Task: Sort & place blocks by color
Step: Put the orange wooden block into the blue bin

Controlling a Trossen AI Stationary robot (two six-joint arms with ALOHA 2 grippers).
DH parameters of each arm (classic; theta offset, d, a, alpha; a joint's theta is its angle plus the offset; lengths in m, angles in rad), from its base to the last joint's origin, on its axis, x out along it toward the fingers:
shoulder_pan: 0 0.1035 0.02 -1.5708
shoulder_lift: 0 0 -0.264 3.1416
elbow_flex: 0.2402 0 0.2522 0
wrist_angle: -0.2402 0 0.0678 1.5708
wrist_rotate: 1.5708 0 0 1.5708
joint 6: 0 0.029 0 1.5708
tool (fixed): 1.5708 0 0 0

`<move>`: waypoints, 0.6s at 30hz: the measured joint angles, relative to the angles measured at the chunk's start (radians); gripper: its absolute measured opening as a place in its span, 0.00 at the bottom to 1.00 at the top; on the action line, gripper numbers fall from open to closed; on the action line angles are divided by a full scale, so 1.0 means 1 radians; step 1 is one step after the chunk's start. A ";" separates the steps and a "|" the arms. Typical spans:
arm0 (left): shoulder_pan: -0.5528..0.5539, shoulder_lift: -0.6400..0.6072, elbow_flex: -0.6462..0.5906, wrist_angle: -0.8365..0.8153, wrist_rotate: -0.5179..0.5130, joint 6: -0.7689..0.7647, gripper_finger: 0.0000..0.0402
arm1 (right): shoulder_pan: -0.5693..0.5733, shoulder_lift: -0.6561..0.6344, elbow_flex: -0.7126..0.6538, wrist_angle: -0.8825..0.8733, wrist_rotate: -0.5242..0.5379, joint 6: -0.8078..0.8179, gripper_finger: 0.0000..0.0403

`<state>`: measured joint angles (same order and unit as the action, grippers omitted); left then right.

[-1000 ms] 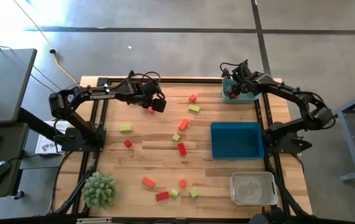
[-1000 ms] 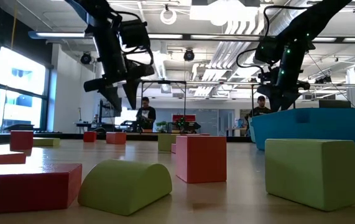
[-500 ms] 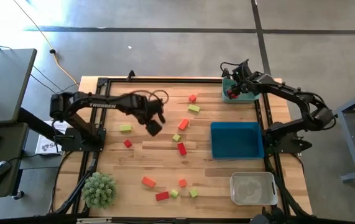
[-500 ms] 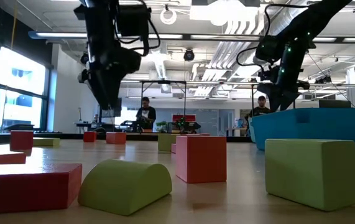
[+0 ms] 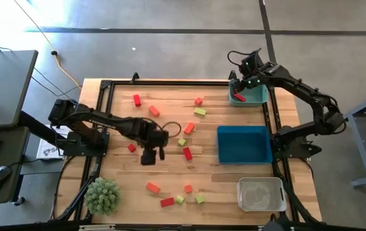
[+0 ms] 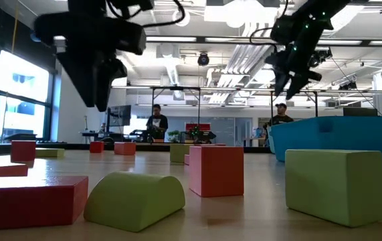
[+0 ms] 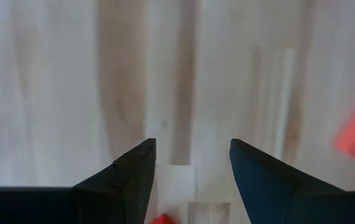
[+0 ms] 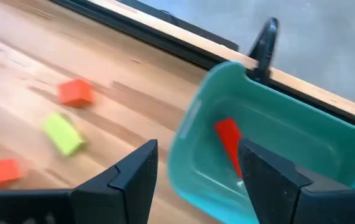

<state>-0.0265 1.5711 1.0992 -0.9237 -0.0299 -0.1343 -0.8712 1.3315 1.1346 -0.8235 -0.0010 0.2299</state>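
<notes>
Since a second ago, your left gripper point(image 5: 148, 156) has swung from the far edge of the table down toward its middle, and your right gripper point(image 5: 241, 76) has lifted slightly above the teal bin point(image 5: 257, 99).

From above, your left gripper hangs over bare wood with its fingers spread and nothing between them. A small red block point(image 5: 131, 147) lies just beside it toward the left arm's base, a long red block point(image 5: 187, 153) lies on its other side, and a yellow-green cube point(image 5: 181, 142) sits near that one. Two more red blocks point(image 5: 137, 99) lie by the table's far edge. Your right gripper, also spread and empty, hovers at the teal bin's far left corner, with a red bar point(image 5: 238, 97) lying inside the bin just below it. A larger blue bin point(image 5: 244, 144) and a clear bin point(image 5: 260, 194) sit farther along that side.

From table height, the left arm is a dark mass high at left. A rounded green block point(image 6: 134, 199), a red cube point(image 6: 215, 170) and a green block point(image 6: 334, 183) fill the foreground.

Your left wrist camera shows the spread fingers point(image 7: 137, 171) above wood, a red corner point(image 7: 161, 219) between them.

Your right wrist camera shows its spread fingers point(image 8: 133, 171) framing the teal bin's rim point(image 8: 193, 121) with the red bar point(image 8: 230, 144) inside.
</notes>
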 joint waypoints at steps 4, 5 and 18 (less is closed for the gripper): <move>-0.073 0.000 0.000 0.000 0.004 0.052 0.49 | 0.048 0.000 0.028 -0.005 -0.021 0.057 0.52; -0.089 0.000 0.000 0.000 0.011 0.059 0.49 | 0.062 0.000 0.034 -0.005 -0.030 0.072 0.52; -0.302 0.000 -0.063 0.116 0.045 0.033 0.49 | 0.268 0.000 0.045 -0.008 -0.034 0.272 0.52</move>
<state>-0.3286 1.5715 1.0363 -0.8078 0.0147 -0.1013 -0.6034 1.3315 1.1797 -0.8312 -0.0353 0.5018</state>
